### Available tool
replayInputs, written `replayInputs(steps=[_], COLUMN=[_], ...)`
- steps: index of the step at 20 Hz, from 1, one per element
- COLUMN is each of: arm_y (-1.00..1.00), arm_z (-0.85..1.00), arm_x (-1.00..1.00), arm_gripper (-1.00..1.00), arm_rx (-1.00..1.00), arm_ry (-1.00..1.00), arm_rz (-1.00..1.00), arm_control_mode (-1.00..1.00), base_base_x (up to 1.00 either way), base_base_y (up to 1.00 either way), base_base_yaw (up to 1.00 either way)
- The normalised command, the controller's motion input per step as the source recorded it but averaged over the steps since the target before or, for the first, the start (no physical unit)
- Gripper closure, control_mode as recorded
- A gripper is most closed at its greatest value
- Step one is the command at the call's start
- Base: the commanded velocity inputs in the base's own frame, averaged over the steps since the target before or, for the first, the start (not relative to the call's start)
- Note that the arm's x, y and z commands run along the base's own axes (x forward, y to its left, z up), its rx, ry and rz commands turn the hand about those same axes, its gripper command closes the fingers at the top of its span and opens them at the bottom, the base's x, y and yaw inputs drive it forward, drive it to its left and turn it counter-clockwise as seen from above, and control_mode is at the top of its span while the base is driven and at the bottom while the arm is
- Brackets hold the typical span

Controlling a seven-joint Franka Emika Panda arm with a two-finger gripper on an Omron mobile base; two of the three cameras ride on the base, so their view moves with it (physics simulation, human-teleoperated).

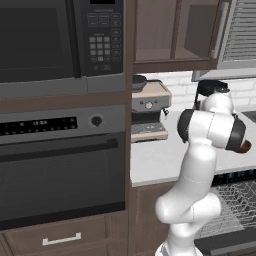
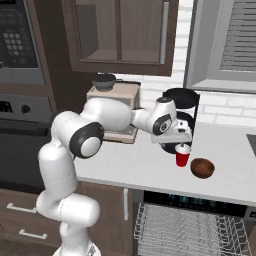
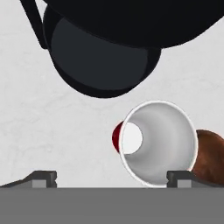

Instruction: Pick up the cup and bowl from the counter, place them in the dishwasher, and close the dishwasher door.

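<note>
Over the pale counter (image 2: 130, 165), the robot's claw (image 2: 183, 141) hovers released just above the upright red cup (image 2: 182, 157), which stands on the counter. The brown bowl (image 2: 202, 168) sits just beside the cup, at its four o'clock.

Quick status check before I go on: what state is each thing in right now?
Cup: upright on the counter, empty, not gripped.
Bowl: on the counter beside the cup, untouched.
Gripper: open, just above the cup.
Dishwasher: open, rack pulled out, nothing visible in it.
Oven door: shut.
</note>
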Motion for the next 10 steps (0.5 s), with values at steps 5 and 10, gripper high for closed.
replayInputs(steps=[5, 10], arm_y=[-0.16, -0.14], arm_z=[-0.32, -0.16], arm_x=[0.2, 0.19], arm_gripper=[-1.0, -1.0], arm_rx=[0.0, 0.0], arm_ry=[0.0, 0.0], arm_rz=[0.03, 0.07], arm_control_mode=[-1.0, -1.0], base_base_x=[0.0, 0.0], base_base_y=[0.0, 0.0], base_base_yaw=[0.0, 0.0])
